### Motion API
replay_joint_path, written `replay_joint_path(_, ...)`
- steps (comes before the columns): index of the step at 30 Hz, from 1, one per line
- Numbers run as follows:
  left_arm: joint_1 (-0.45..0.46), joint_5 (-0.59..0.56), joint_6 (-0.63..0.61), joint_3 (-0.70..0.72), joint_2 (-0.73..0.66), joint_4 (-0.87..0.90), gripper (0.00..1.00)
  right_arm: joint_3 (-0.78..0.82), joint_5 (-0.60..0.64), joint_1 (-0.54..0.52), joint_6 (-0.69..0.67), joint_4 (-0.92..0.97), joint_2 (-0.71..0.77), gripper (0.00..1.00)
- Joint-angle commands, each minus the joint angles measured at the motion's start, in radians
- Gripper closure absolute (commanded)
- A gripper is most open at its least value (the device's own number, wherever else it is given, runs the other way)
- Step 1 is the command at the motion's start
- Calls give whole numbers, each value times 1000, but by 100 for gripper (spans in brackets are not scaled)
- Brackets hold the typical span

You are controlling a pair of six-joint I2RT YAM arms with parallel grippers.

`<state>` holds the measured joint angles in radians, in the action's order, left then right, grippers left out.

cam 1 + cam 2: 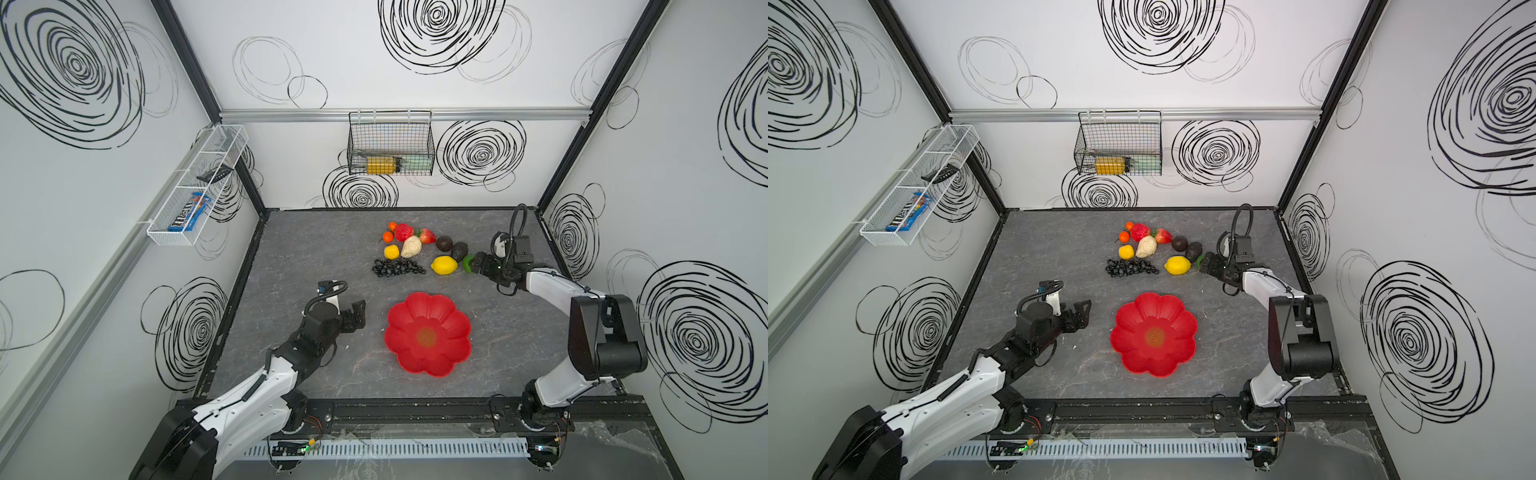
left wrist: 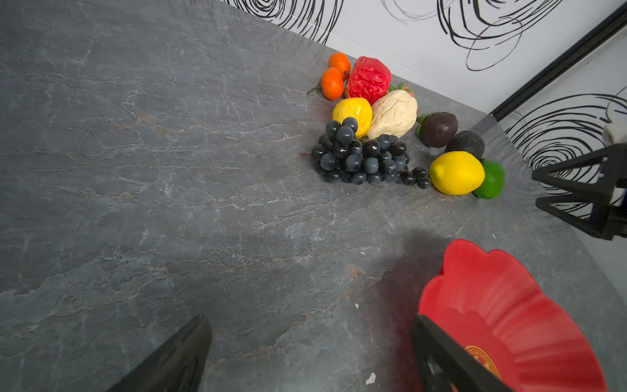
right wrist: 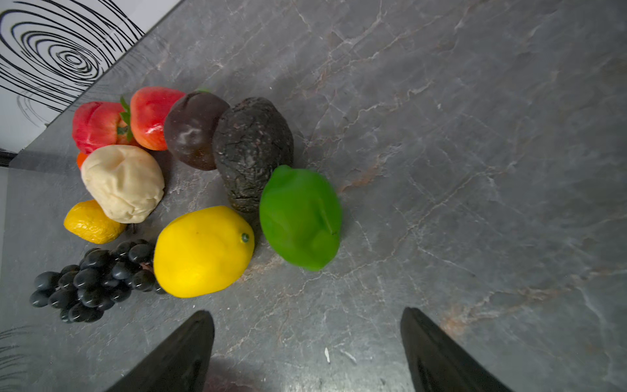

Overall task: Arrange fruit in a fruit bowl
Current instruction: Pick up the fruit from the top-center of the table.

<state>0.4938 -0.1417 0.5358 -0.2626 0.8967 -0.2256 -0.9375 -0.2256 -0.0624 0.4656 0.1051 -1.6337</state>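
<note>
Black fingers of the right gripper spread wide, nothing between them, tips just short of the green lime. Right arm stretched low and forward from its base to the right end of the fruit cluster, elbow high, forearm sloping down to the grey table. Left gripper likewise wide open, holding nothing, hovering just left of the fruit bowl, forearm raised at a slant. Red flower-shaped bowl empty, in the near middle of the table, apart from the fruit.

Beyond it, on the table: lime against the rough avocado and just beside the large lemon; mangosteen next; then strawberry, red apple, two tangerines, beige piece, small lemon; black grape bunch in front. Avocado and large lemon crowding the lime on two sides, gripper side open.

On the back wall a black wire basket, on the left wall a white wire basket, clear of both arms.
</note>
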Motion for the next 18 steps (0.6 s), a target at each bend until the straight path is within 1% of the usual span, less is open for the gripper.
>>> replay_joint_path(1, -17, 39, -31, 5, 17, -114, 4, -39, -38, 10, -20, 39, -41, 11)
replay_joint_path(8, -31, 78, -9, 6, 28, -126, 4, -97, -45, 13, -24, 31, -133, 15)
replay_joint_path(10, -31, 78, -7, 6, 25, -125, 4, -118, -41, 11, -27, 45, -150, 18)
replay_joint_path(15, -30, 63, -7, 6, 25, -118, 4, -142, 38, -51, -52, 68, -123, 18)
replay_joint_path(18, -31, 60, -10, 6, 25, -121, 4, -156, 98, -106, -77, 86, -103, 17)
